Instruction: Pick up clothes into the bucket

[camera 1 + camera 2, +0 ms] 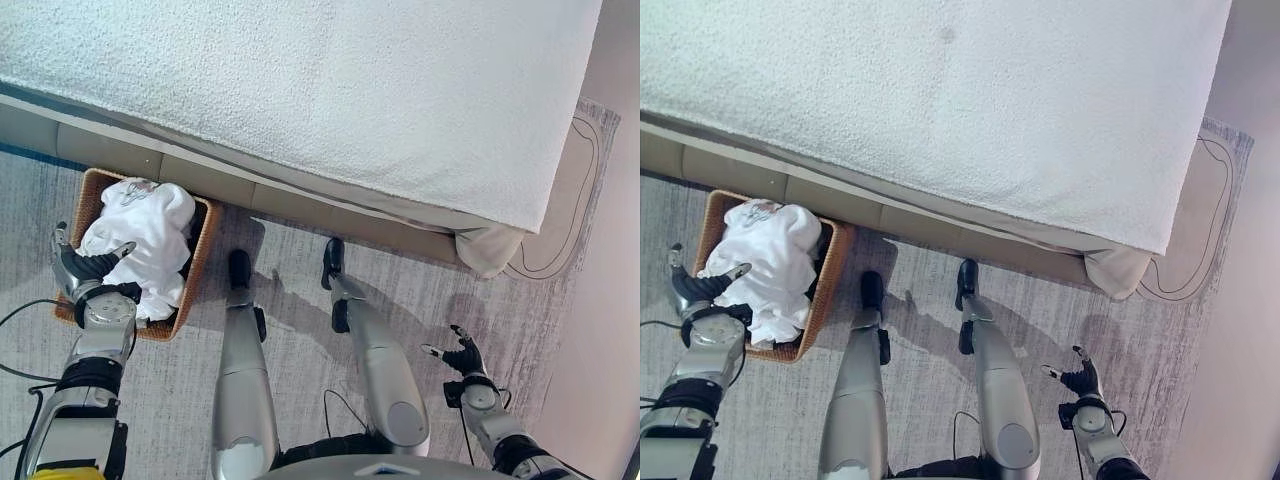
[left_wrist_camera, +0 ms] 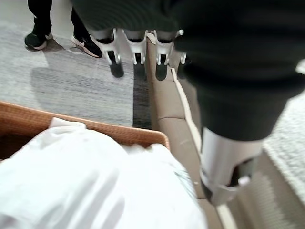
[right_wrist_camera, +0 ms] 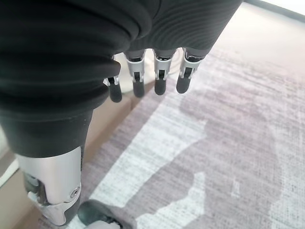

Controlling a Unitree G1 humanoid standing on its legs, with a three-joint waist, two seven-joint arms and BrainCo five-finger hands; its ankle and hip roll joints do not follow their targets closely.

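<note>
Left hand (image 1: pixel 85 270): held over the basket (image 1: pixel 197 262), fingers straight and relaxed, nothing gripped.
Clothes (image 1: pixel 145 240): white bundle seen heaped in the basket, just below the left fingertips.
Right hand (image 1: pixel 462 355): hung over bare carpet (image 3: pixel 228 143), fingers loosely spread, nothing held.
Advice: cloth is best pressed below the rim before withdrawal, so nothing is snagged.

White clothes (image 1: pixel 140 240) heaped in wicker bucket (image 1: pixel 200 262).

Readable text: none on any surface.
White clothes (image 1: pixel 140 240): faint grey marks at 12 o'clock on the pile, too small to read.
Basket (image 1: pixel 200 262): no label.
</note>
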